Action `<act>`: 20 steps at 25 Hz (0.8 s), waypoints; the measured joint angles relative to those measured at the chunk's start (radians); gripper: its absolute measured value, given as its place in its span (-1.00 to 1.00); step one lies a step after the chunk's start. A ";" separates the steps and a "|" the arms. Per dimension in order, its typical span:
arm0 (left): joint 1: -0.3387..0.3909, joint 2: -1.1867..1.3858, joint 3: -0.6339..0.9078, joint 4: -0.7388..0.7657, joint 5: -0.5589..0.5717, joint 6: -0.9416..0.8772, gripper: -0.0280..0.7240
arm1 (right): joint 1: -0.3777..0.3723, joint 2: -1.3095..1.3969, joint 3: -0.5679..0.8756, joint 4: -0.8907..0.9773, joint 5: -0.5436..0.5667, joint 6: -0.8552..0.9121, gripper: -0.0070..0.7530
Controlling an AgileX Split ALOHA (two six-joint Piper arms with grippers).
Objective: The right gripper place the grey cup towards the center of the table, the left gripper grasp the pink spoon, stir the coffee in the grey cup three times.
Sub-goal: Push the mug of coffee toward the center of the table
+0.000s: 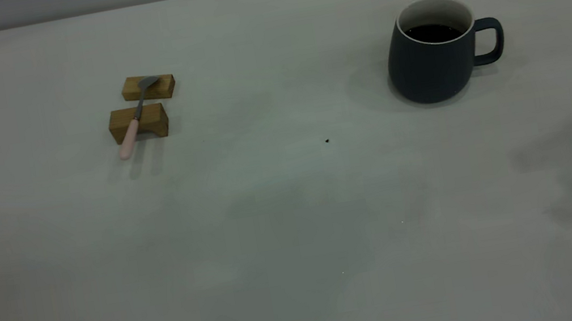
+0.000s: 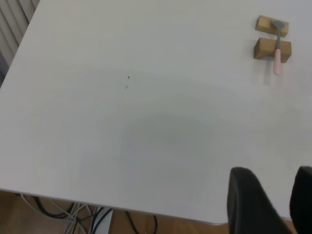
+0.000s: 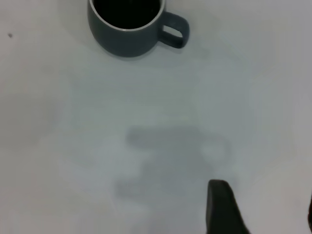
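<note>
While both arms hang back near the counter's front edge, nothing on it is yet held.

Cup (image 1: 433, 59): upright toward the back right of the counter (image 1: 296, 227), well off centre; handle turned to the right edge; not yet placed.
Coffee (image 1: 433, 33): dark, lying below the white rim.
Spoon (image 1: 134, 117): back left, bridging two wooden blocks (image 1: 139, 123); bowl on the farther block, pink handle jutting past the nearer one toward the front edge; long axis roughly back to front, slightly slanted.
Right jaws (image 3: 263, 207): released, spread wide, holding nothing; cup lies ahead and well apart, handle on its right side.
Left jaws (image 2: 270, 200): parted, holding nothing, over the front edge; spoon well apart ahead, handle end nearest.
Key relation: the right arm is the nearer to the cup, whose move to the centre runs leftward.
Next, as judged: right jaws reach forward to the cup.
</note>
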 joint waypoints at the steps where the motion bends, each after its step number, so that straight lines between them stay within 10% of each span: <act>1: 0.000 0.000 0.000 0.000 0.000 0.000 -0.16 | 0.000 0.071 -0.041 0.000 -0.008 -0.031 0.20; 20: 0.000 0.000 0.000 0.000 0.000 0.000 -0.16 | -0.112 0.946 -0.739 0.179 -0.053 -0.602 -0.55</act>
